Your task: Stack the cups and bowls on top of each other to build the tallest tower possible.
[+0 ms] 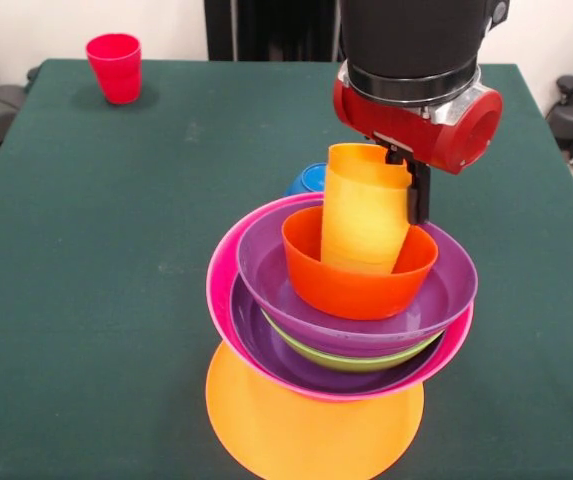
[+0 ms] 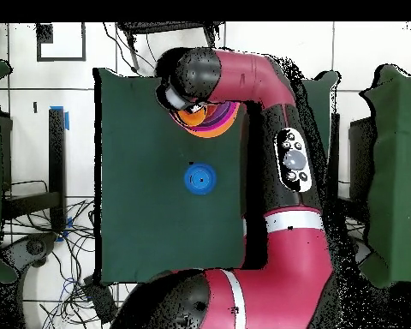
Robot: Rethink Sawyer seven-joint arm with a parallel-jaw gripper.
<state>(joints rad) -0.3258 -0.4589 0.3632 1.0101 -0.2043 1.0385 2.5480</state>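
Orange-yellow cup (image 1: 364, 208) gripped by the jaws of the gripper (image 1: 406, 190), tilted, base inside the red-orange bowl (image 1: 358, 268) atop the tower (image 1: 341, 300) — level it and centre it before you release.

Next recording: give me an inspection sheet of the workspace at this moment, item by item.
Surface: dark green table, flat, cloth-covered.
Tower: tower on a wide orange plate; above it a pink bowl, purple and lime green bowls, then a red-orange bowl with an orange-yellow cup tilted inside.
Loose pieces: red cup upright near the far corner; blue bowl alone on the table.
Clutter: nothing seen.
Gripper: gripper beside the orange-yellow cup's rim; shut, holding the cup.
Cables: cables on the floor beside the table.
Surroundings: tiled floor, other green tables at both sides.
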